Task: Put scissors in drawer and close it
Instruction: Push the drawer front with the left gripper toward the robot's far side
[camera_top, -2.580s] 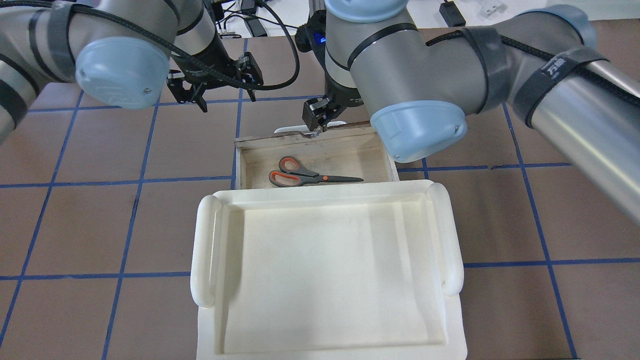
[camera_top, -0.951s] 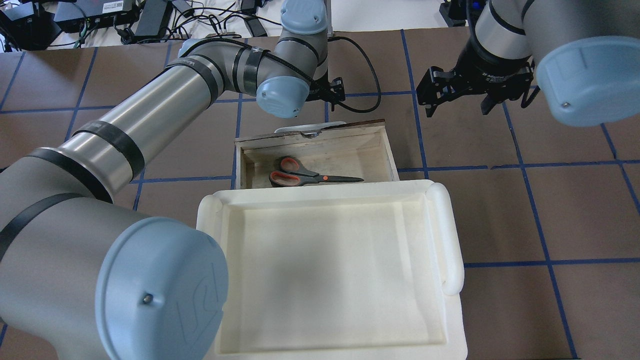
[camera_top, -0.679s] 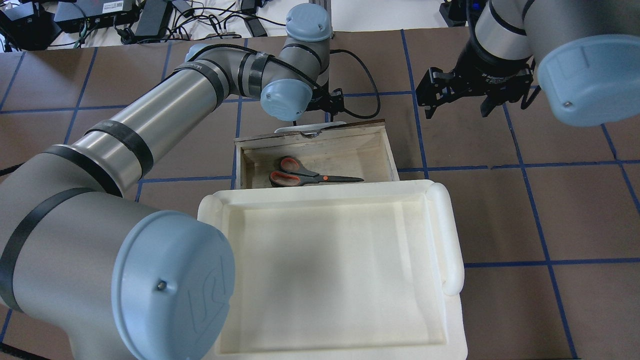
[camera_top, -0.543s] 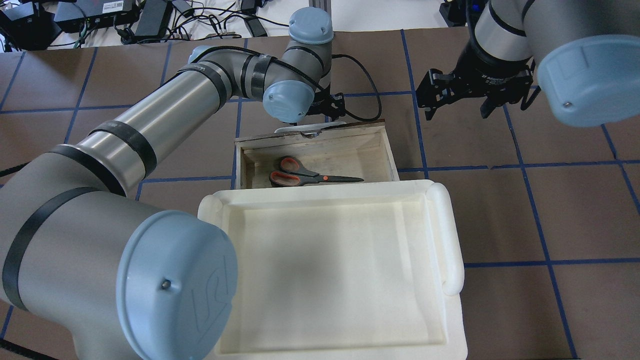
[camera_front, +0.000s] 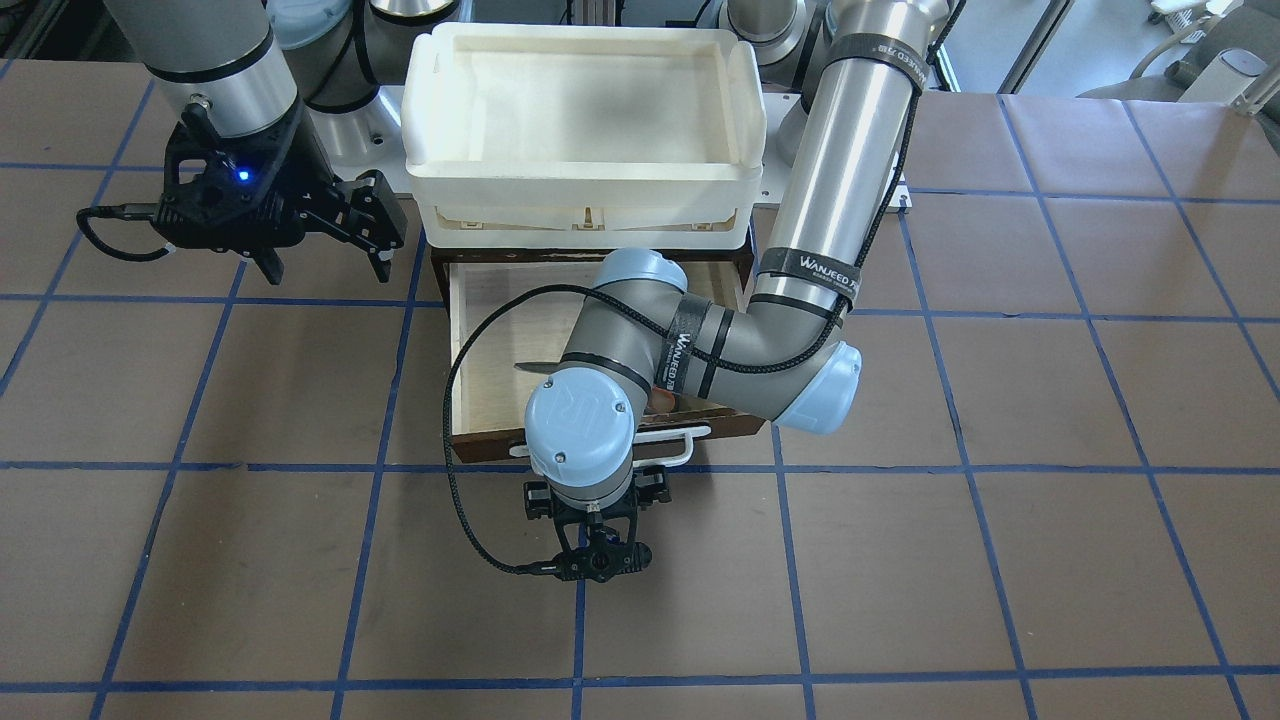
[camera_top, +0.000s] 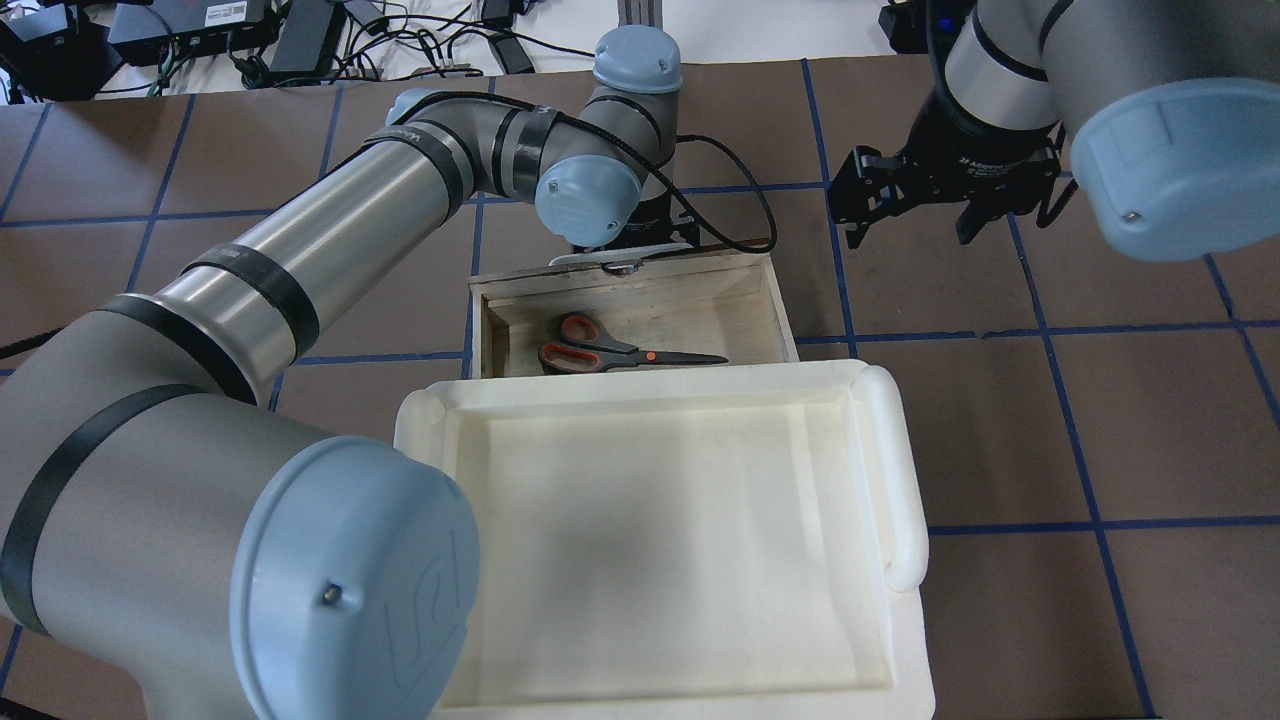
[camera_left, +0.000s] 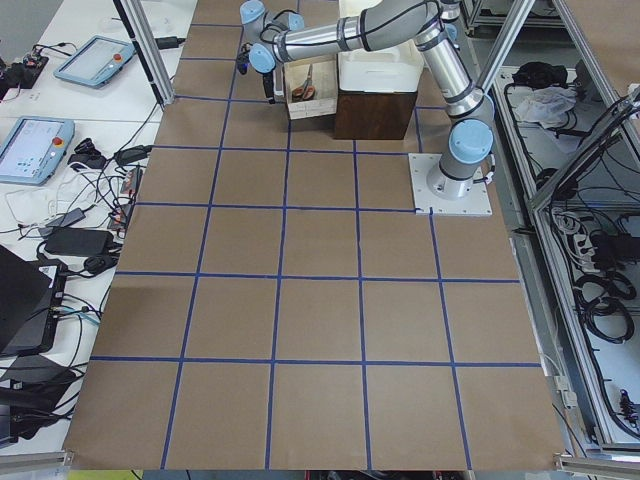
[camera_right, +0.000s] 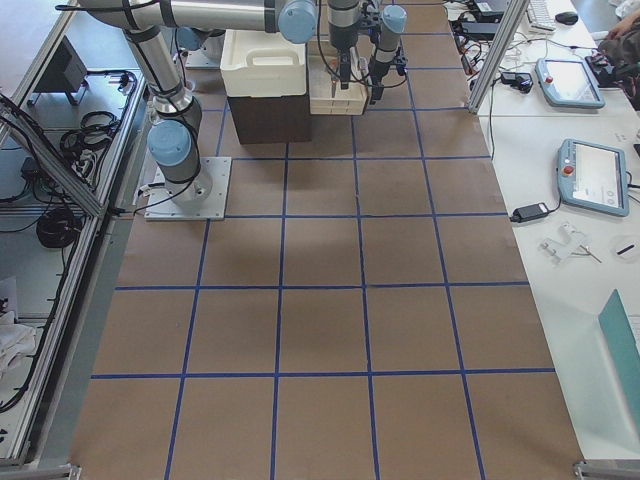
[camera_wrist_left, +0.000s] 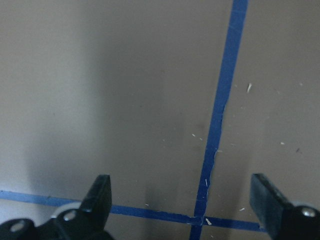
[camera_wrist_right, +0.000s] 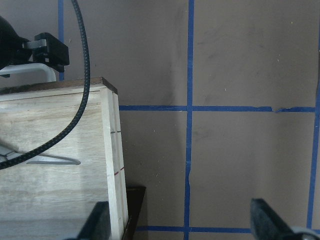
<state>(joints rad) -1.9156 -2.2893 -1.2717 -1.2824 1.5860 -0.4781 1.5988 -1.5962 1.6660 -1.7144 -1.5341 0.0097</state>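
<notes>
The scissors (camera_top: 610, 351), with grey handles and orange-lined loops, lie flat in the open pale-wood drawer (camera_top: 781, 305). The drawer is pulled out of the dark case under the white bin. Its white bar handle (camera_front: 684, 447) faces away from the robot. My left gripper (camera_wrist_left: 182, 192) points down at the table just beyond the handle, open and empty; its wrist (camera_top: 590, 200) hides it from overhead. My right gripper (camera_top: 908, 226) hangs open and empty over the table to the drawer's right, apart from it. A blade tip (camera_wrist_right: 50, 159) shows in the right wrist view.
A large white plastic bin (camera_top: 900, 470) sits on top of the dark case, nearer the robot than the open drawer. The left arm's black cable (camera_front: 455, 420) loops over the drawer. Brown paper with blue tape lines (camera_top: 1090, 525) covers the table.
2.6 s ago the right gripper was high above the drawer handle. It has withdrawn to the right, and the left wrist has moved in over the handle. Drawer and scissors have not moved.
</notes>
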